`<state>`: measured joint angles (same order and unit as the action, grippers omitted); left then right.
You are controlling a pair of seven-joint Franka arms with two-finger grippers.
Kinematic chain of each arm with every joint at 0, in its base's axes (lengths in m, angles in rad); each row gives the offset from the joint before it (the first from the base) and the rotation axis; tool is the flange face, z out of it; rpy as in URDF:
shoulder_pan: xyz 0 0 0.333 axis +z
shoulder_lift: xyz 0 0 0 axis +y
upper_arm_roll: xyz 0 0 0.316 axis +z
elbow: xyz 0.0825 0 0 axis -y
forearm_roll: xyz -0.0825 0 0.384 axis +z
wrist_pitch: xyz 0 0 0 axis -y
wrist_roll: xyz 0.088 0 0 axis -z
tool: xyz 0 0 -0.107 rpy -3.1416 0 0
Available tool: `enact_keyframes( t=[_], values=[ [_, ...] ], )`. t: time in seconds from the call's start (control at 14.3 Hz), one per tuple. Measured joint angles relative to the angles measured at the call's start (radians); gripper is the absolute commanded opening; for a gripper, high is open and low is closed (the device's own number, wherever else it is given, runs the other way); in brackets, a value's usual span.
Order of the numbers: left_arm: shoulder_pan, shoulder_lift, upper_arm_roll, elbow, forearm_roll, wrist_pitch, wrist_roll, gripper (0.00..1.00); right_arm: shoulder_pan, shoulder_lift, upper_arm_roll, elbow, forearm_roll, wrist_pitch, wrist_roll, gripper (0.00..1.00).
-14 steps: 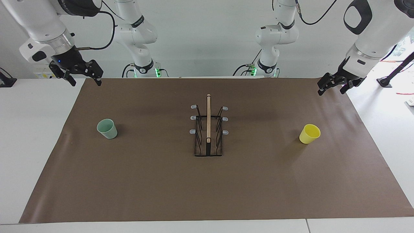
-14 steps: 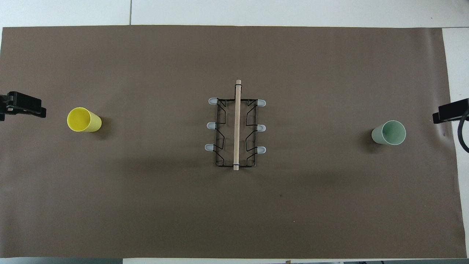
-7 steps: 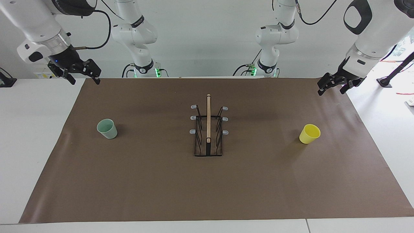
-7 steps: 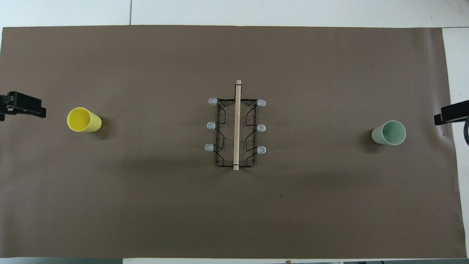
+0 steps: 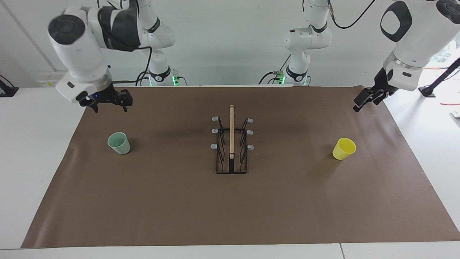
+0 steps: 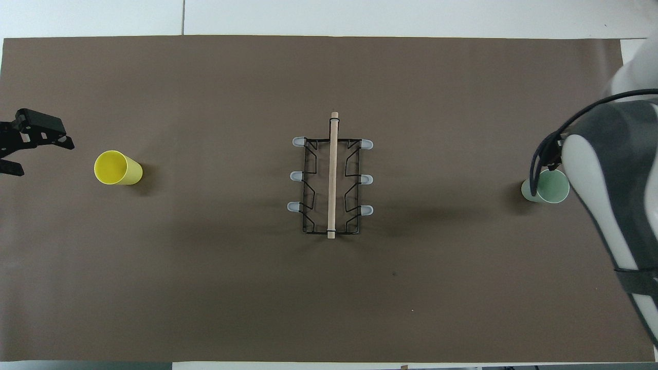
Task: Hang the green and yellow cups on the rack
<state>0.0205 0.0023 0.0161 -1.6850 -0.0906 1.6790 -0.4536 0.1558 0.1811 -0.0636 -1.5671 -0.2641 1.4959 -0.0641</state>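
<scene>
The pale green cup (image 5: 119, 142) stands upright on the brown mat toward the right arm's end; the overhead view shows it (image 6: 544, 188) partly covered by the right arm. The yellow cup (image 5: 344, 148) (image 6: 117, 168) stands upright toward the left arm's end. The black wire rack (image 5: 231, 144) (image 6: 331, 177) with its wooden bar stands mid-table, its prongs bare. My right gripper (image 5: 110, 107) is open and empty, raised over the mat, apart from the green cup. My left gripper (image 5: 364, 104) (image 6: 45, 159) is open and empty, over the mat's edge, apart from the yellow cup.
The brown mat (image 5: 230, 208) covers most of the white table. The right arm's white and grey body (image 6: 611, 195) hides its own gripper in the overhead view.
The right arm has swung in from off the mat's corner, bringing its gripper over the mat closer to the green cup. The left gripper has turned and shifted slightly.
</scene>
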Motion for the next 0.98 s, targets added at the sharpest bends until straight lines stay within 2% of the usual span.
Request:
enact_keyframes(
  t=[0.28,0.49,0.77,0.98],
  values=[
    [0.087,0.025,0.005,-0.112,-0.139,0.151,-0.332,1.0,0.095,0.124,0.007,-0.003,-0.235,-0.012,-0.202,1.0],
    [0.154,0.104,0.006,-0.136,-0.277,0.204,-0.518,1.0,0.148,0.182,0.018,-0.016,-0.339,-0.032,-0.451,1.0],
    [0.256,0.214,0.008,-0.145,-0.475,0.208,-0.573,1.0,0.192,0.208,0.063,-0.103,-0.386,-0.024,-0.604,1.0],
    [0.331,0.283,0.008,-0.174,-0.629,0.203,-0.576,1.0,0.193,0.18,0.102,-0.224,-0.456,0.062,-0.627,1.0]
  ],
)
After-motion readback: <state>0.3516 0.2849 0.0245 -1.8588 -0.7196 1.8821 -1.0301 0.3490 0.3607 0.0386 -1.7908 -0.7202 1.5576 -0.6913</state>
